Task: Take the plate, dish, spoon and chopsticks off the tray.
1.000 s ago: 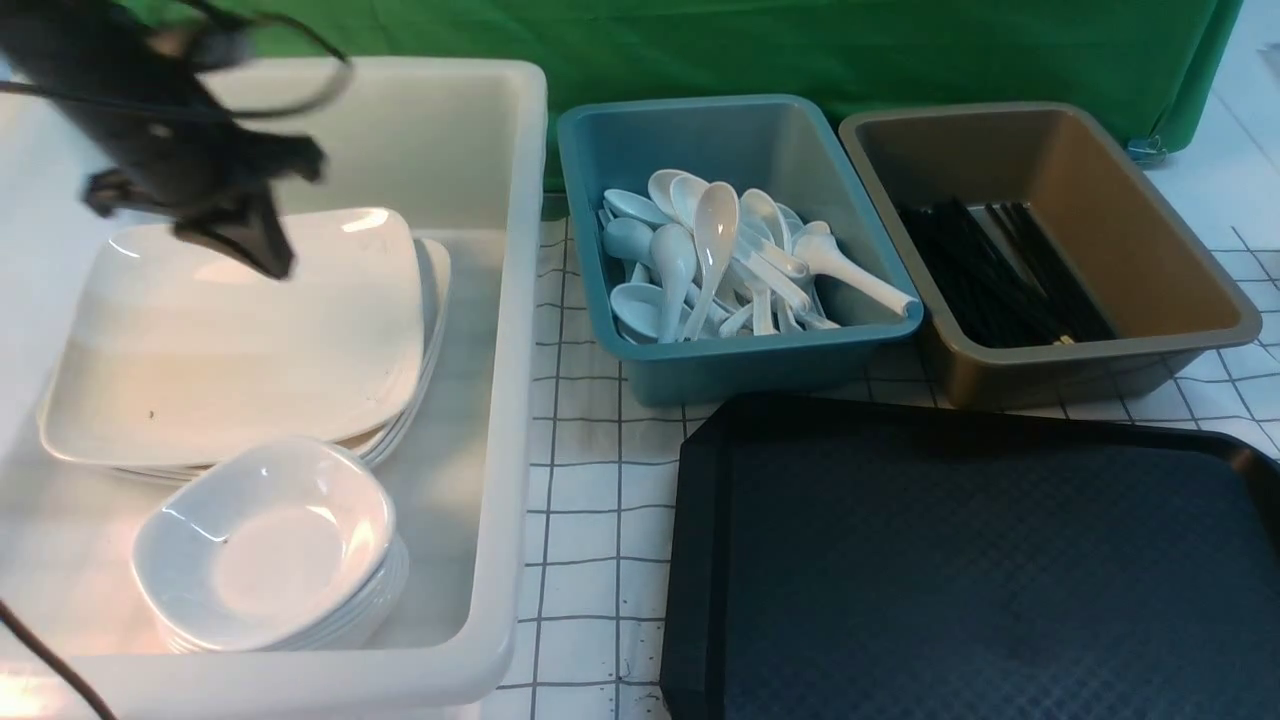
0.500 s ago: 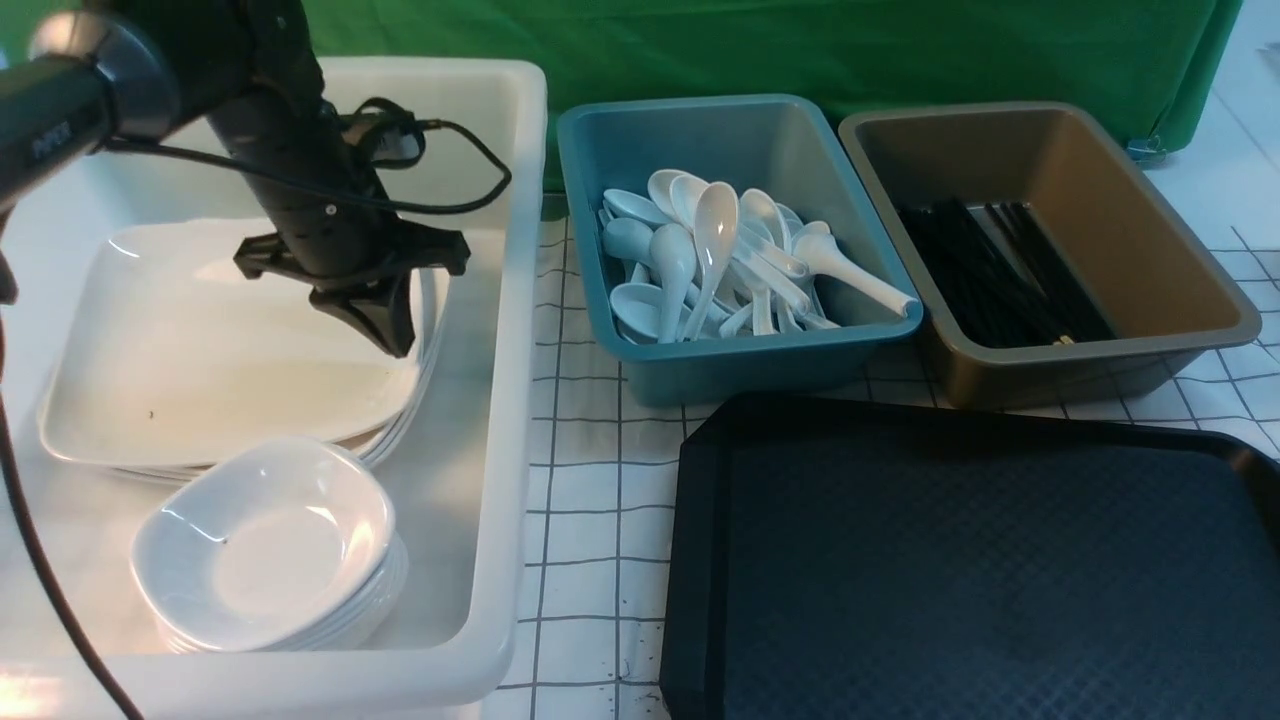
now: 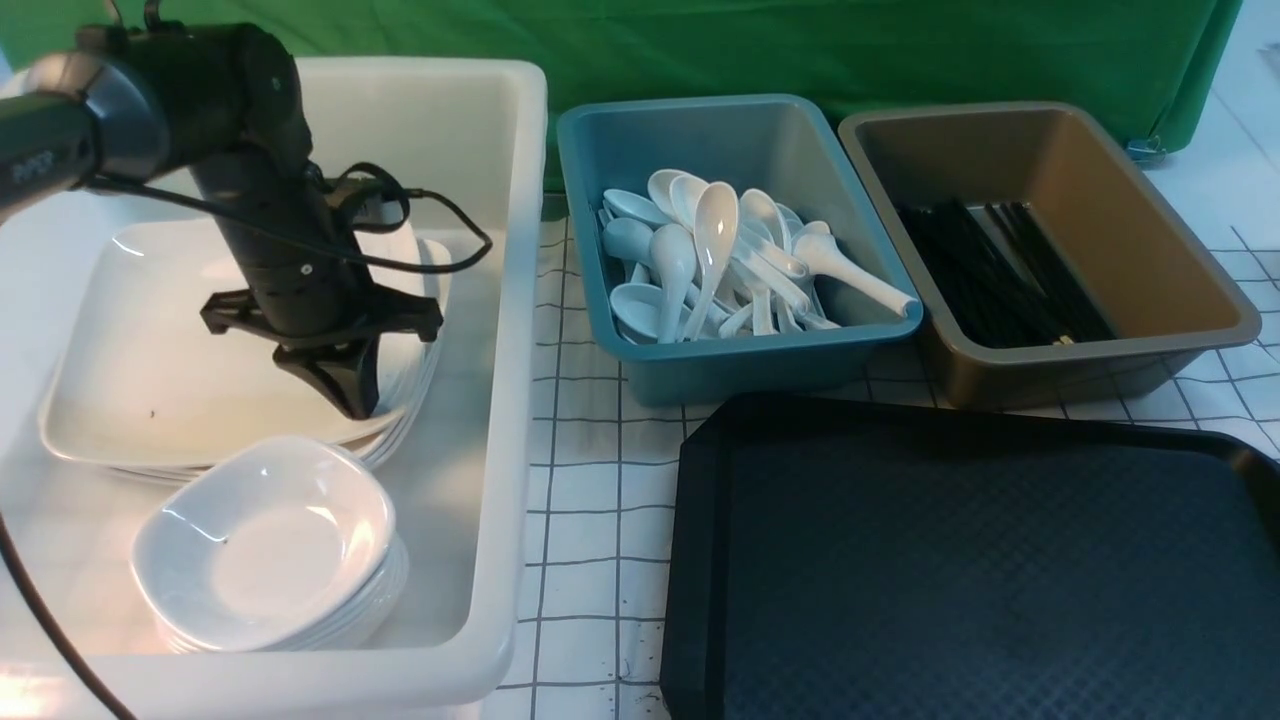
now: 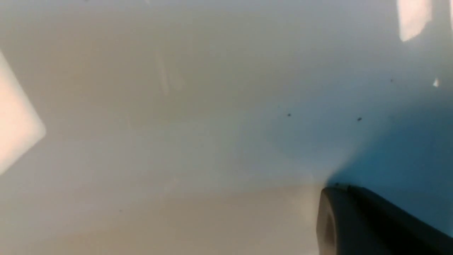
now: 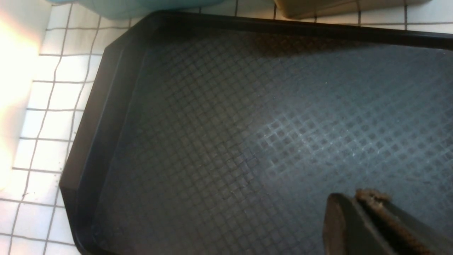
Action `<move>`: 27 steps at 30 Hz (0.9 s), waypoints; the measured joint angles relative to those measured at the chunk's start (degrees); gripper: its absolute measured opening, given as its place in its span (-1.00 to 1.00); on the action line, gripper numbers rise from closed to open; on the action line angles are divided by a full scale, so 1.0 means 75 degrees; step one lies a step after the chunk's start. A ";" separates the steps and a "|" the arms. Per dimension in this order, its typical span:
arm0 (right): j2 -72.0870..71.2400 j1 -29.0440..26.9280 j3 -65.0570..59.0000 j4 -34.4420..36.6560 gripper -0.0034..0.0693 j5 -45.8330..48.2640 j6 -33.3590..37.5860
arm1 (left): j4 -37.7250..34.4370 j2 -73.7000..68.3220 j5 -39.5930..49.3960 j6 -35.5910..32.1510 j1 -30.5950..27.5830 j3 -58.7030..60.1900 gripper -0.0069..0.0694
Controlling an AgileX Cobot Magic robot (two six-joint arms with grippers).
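While the tray (image 3: 980, 570) sits bare, the left claw (image 3: 352, 398), pressed together, touches the plate (image 3: 150, 370) stack beside it. Over the tray, the right claw (image 5: 357, 209) hangs pressed together, empty.

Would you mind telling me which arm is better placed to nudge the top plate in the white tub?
Left. The left gripper, shut, sits low over the plate inside the tub. The right gripper, also shut, is over the tray, well to the other side.

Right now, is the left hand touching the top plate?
Cannot tell. In the front view the left hand overlaps the plate near its edge; the left wrist view shows neither gap nor contact plainly.
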State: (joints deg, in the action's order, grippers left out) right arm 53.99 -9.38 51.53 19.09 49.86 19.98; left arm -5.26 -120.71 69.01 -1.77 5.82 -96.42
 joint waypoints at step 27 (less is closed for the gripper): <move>0.0000 0.0000 0.0000 0.0000 -0.65 0.0074 0.0000 | 0.0476 0.0163 -0.0104 0.0003 0.0000 0.0425 -0.73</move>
State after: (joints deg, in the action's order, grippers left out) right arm 53.99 -9.38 51.53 19.09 50.42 19.98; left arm -1.69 -119.49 68.23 -1.74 5.82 -93.24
